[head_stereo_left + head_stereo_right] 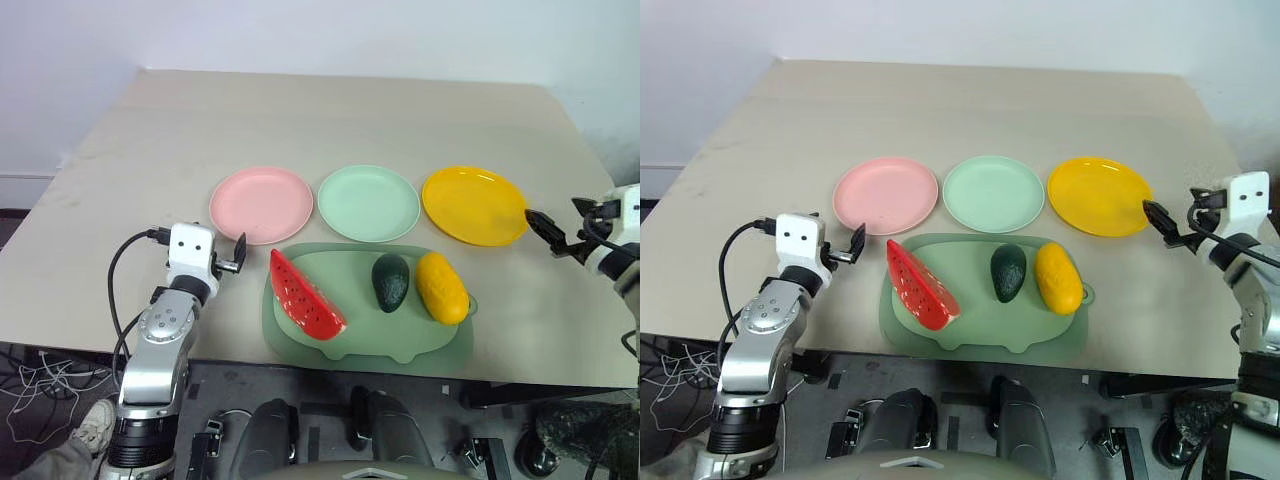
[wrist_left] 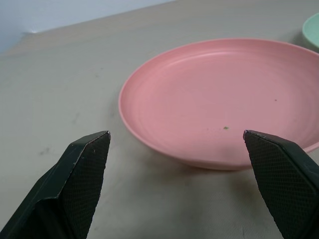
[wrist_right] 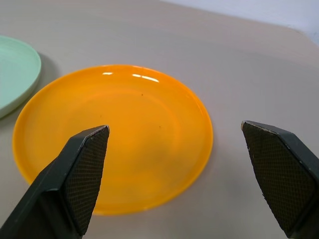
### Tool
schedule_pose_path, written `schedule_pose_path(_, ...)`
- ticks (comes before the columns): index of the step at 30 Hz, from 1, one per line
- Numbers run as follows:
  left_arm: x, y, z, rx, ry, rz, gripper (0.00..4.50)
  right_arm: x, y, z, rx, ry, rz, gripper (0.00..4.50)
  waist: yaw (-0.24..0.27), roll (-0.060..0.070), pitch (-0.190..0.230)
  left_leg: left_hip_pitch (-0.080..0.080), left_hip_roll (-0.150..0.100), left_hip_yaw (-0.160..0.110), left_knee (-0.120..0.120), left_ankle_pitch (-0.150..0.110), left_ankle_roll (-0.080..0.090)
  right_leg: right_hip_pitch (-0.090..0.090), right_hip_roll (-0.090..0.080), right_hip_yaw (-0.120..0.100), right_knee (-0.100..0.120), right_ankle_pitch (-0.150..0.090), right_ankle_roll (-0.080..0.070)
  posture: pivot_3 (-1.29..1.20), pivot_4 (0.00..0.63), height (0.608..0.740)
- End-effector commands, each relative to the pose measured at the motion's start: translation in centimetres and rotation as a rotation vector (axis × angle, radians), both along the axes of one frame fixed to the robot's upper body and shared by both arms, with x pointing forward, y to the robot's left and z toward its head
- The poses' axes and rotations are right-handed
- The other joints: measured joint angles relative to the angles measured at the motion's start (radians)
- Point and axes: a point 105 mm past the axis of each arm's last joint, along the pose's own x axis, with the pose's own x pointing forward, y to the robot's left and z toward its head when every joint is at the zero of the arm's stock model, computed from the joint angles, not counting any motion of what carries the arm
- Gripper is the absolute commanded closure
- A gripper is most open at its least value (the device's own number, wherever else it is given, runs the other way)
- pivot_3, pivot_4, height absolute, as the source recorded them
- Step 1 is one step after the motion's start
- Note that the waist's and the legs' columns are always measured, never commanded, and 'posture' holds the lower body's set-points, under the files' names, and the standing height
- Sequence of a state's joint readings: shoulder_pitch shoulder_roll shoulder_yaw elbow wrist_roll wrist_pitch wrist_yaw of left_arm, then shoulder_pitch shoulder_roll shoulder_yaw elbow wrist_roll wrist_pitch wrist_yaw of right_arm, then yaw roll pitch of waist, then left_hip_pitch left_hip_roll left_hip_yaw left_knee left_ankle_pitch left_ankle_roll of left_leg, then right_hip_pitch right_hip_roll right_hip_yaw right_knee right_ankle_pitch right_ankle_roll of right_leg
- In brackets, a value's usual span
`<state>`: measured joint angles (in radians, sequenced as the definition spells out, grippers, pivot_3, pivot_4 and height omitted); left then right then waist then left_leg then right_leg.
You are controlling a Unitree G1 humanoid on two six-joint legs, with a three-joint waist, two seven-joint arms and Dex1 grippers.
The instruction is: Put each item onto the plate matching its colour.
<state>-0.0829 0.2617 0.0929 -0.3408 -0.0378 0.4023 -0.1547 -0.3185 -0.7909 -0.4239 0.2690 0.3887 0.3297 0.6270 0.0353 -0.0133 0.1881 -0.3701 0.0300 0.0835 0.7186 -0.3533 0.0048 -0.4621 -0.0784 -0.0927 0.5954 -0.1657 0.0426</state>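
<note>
While both arms hang over the near half of the table, we log the scene as follows.

Table: a beige tabletop (image 1: 330,110) carries everything we list.
Plates: we see three round plates in a row across the middle, close to each other but apart. The pink plate (image 1: 261,204) sits on the left, the mint green plate (image 1: 368,203) in the centre, the yellow plate (image 1: 474,205) on the right. All three are bare.
Mat: a large green rounded mat (image 1: 400,345) lies just in front of the plates, at the near edge of the table.
Watermelon wedge: we find the watermelon wedge (image 1: 304,296) on the left part of the mat, red face up and lying at a slant.
Avocado: the dark green avocado (image 1: 391,281) rests on the middle of the mat, just beside the yellow fruit.
Yellow fruit: the yellow oval fruit (image 1: 442,286) lies on the right part of the mat, near its edge.
Left gripper: we see the left gripper (image 1: 239,255) near the front rim of the pink plate, fingers spread wide with nothing between them. Its wrist view looks straight onto the pink plate.
Right gripper: the right gripper (image 1: 548,228) hovers just right of the yellow plate, fingers wide apart and empty. Its wrist view faces the yellow plate, with the mint green plate at the side.
</note>
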Motion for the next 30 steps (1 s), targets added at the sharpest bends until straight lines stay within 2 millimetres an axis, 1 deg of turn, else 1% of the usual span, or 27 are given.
schedule_pose_path(1,-0.5,-0.2,1.6,0.011,-0.077,0.005,0.02,0.5,-0.1,1.3,-0.020,-0.052,0.004,0.00,0.001,0.000,0.000,0.000,0.000,0.000,0.000,0.000,0.000,0.000,0.000,0.000,0.000,0.000,0.000,0.00,0.150,0.740)
schedule_pose_path(6,-0.7,-0.5,1.2,-0.005,-0.079,0.004,0.02,0.8,-0.4,1.9,-0.021,-0.059,0.008,0.00,0.002,0.000,0.000,0.000,0.000,0.000,0.000,0.000,0.000,0.000,-0.001,0.000,0.000,0.000,0.000,0.00,0.150,0.740)
schedule_pose_path(9,-0.6,-0.4,0.8,-0.009,-0.072,-0.011,0.02,0.6,-0.3,2.8,-0.026,-0.072,0.012,0.00,0.001,0.000,0.000,0.000,0.000,0.000,0.000,0.000,0.000,0.000,-0.001,0.000,0.000,0.000,0.000,0.00,0.150,0.740)
schedule_pose_path(12,-0.5,-0.3,0.6,-0.006,-0.067,-0.024,0.02,0.0,0.1,2.8,-0.038,-0.063,0.038,0.00,0.002,0.000,0.000,0.000,0.000,0.000,0.000,0.000,0.000,0.000,-0.001,0.000,0.000,0.000,0.000,0.00,0.150,0.740)
schedule_pose_path(15,-0.7,-0.1,0.5,0.000,-0.059,-0.047,0.02,-1.1,1.0,2.4,-0.021,-0.040,0.085,0.00,0.003,0.000,0.000,0.000,0.000,0.000,0.000,0.000,0.000,0.000,0.000,0.000,0.000,0.000,0.000,0.00,0.150,0.740)
schedule_pose_path(19,-0.9,0.2,0.6,0.007,-0.046,-0.094,0.02,-3.2,2.2,1.6,0.004,0.009,0.159,0.00,0.004,0.000,0.000,-0.001,0.001,-0.001,0.000,0.000,0.000,0.000,-0.001,-0.001,0.000,0.000,0.000,0.00,0.150,0.740)
schedule_pose_path(22,-0.9,1.2,0.6,0.043,-0.027,-0.136,0.02,-5.3,2.9,1.2,0.056,0.061,0.226,0.00,0.003,0.000,0.000,0.000,0.001,-0.001,0.000,0.000,0.000,0.000,-0.001,0.000,0.000,0.000,0.000,0.00,0.150,0.740)
schedule_pose_path(23,-0.8,1.8,0.6,0.054,-0.021,-0.132,0.02,-5.8,3.1,1.2,0.068,0.074,0.238,0.00,0.003,0.000,0.000,0.000,0.002,-0.001,0.000,0.000,0.000,0.000,-0.001,-0.001,0.000,0.000,0.000,0.00,0.150,0.740)
schedule_pose_path(25,-0.7,2.5,0.6,0.065,-0.015,-0.127,0.02,-6.2,3.3,1.4,0.080,0.082,0.245,0.00,-0.001,0.001,0.000,0.000,0.002,-0.001,0.000,0.000,0.000,0.000,-0.001,0.000,0.000,0.000,0.000,0.00,0.150,0.740)
schedule_pose_path(27,-0.8,3.5,0.3,0.093,0.007,-0.140,0.02,-7.1,4.4,2.2,0.117,0.086,0.289,0.00,0.000,0.001,0.000,0.000,0.002,0.000,0.000,0.000,0.000,0.000,-0.001,0.000,0.000,0.000,0.000,0.00,0.150,0.740)
schedule_pose_path(29,-0.8,4.0,0.0,0.119,0.028,-0.154,0.02,-8.5,6.5,2.7,0.124,0.133,0.365,0.00,0.002,0.001,0.000,0.000,0.002,-0.001,0.000,0.000,0.000,-0.001,0.000,0.000,0.000,0.000,0.000,0.00,0.150,0.740)
schedule_pose_path(30,-0.7,3.8,0.0,0.115,0.029,-0.166,0.02,-9.7,8.2,2.3,0.099,0.178,0.431,0.00,0.003,0.002,-0.001,0.000,0.002,-0.001,0.000,0.000,0.000,-0.001,0.000,0.000,0.000,0.000,0.000,0.00,0.150,0.740)
